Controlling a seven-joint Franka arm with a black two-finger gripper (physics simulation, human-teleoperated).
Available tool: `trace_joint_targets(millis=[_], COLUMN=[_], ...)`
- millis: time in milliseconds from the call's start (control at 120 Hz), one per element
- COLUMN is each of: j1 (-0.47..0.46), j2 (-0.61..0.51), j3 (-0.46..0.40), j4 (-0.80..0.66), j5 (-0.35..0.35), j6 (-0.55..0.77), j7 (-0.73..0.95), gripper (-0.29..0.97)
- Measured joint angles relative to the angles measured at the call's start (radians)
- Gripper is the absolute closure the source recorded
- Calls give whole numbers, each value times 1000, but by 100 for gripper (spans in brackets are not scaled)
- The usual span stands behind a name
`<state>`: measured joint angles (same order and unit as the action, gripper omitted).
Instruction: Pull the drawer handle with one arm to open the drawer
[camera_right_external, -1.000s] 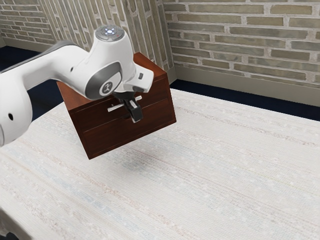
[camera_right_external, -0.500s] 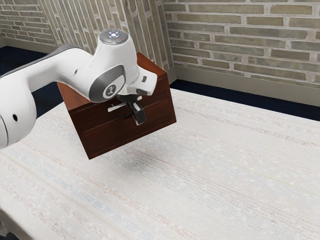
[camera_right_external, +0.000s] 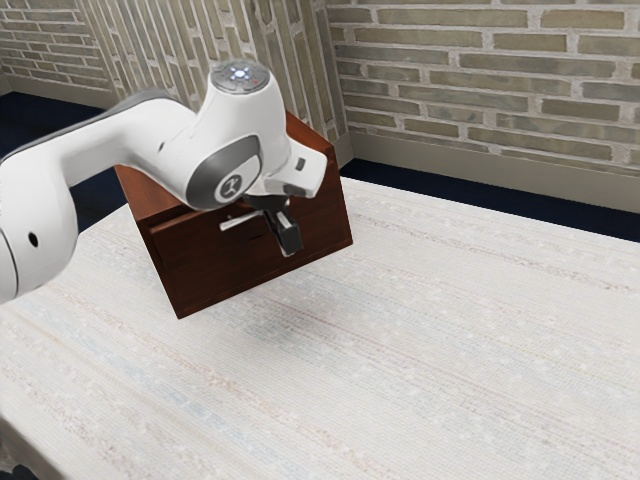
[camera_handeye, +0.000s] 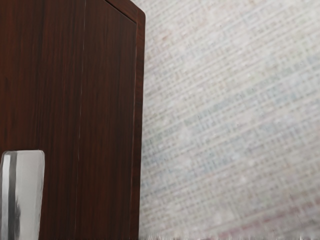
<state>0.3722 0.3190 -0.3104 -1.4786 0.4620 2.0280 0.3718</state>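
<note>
A dark wooden cabinet (camera_right_external: 312, 190) stands at the back of the table, toward the exterior view's left. Its upper drawer front (camera_right_external: 195, 243) stands out slightly from the body, with a dark gap above it. A silver bar handle (camera_right_external: 233, 223) runs across that front. My black gripper (camera_right_external: 289, 238) reaches down from the white arm and is shut on the handle's end toward the exterior view's right. In the wrist view the wooden drawer front (camera_handeye: 70, 115) is close under my hand, and the end of the silver handle (camera_handeye: 21, 195) shows blurred beside it.
The table (camera_right_external: 440, 330) has a pale woven cloth that spreads wide toward the exterior view's right and front. A brick wall (camera_right_external: 480, 70) rises behind the table. My white arm (camera_right_external: 110, 170) covers part of the cabinet's top.
My gripper has moved outward from the cabinet, toward the exterior view's right and front. The handle and upper drawer front have come out a little with it, opening a gap.
</note>
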Motion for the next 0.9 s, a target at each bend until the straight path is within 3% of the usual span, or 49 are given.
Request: trace_joint_targets(millis=[900], j1=[-14], j2=[-131], j3=[-39], j4=[-180], j5=[-12], j6=[26], j7=[-22], gripper=[2])
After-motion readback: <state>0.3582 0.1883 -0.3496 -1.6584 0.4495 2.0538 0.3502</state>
